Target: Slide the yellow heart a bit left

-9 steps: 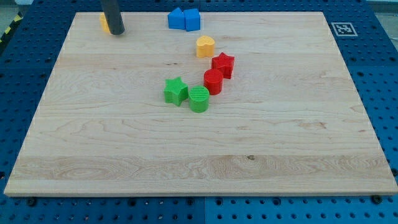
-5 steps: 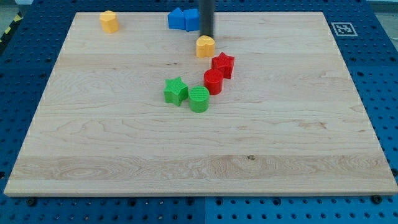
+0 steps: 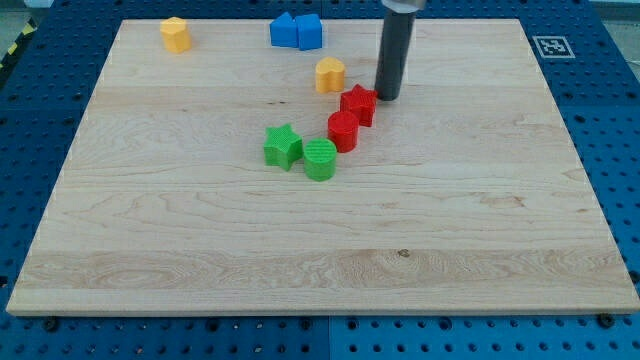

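- The counter (image 3: 180, 250) is the pale wooden board filling most of my view, set on a blue pegboard base (image 3: 610, 120); a small black-and-white marker (image 3: 549, 46) sits at its corner, far to the right of the yellow heart and a little above it
- My rod (image 3: 395, 50) comes down from the view's top, right of the yellow heart; my tip (image 3: 387, 97) rests on the counter just right of the heart with a gap between them, and right beside the red star's upper right edge, though I cannot tell if they touch
- This rig has no fingers, so there is nothing to open, close or grip with
- Two blue blocks (image 3: 295, 31) sit pressed together above and a little left of the heart, near the counter's top edge; their shapes are unclear
- The red star (image 3: 358, 104) lies just below and right of the heart, and the red cylinder (image 3: 343, 131) touches the star's lower left
- The green star (image 3: 283, 146) and green cylinder (image 3: 320, 159) sit side by side, well below the heart
- The yellow heart (image 3: 330, 74), my task block, lies in the counter's upper middle
- A second yellow block (image 3: 176, 34) sits far left of the heart, near the top edge
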You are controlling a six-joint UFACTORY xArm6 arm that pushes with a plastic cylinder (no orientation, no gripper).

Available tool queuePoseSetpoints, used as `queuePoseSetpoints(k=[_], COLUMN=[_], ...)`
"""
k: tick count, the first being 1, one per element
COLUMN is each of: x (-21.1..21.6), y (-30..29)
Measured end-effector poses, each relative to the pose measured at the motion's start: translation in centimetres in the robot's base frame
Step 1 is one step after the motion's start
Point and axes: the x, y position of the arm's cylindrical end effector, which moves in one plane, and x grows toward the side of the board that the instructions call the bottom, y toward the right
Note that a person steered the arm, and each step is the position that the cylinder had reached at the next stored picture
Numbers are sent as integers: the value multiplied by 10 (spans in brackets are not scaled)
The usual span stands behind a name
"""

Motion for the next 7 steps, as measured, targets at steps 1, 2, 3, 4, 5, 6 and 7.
queuePoseSetpoints(k=[1, 2, 3, 4, 5, 6, 7], x=[-8, -20, -20, -20, -20, -26, -37], y=[-11, -11, -12, -28, -54, -68, -77])
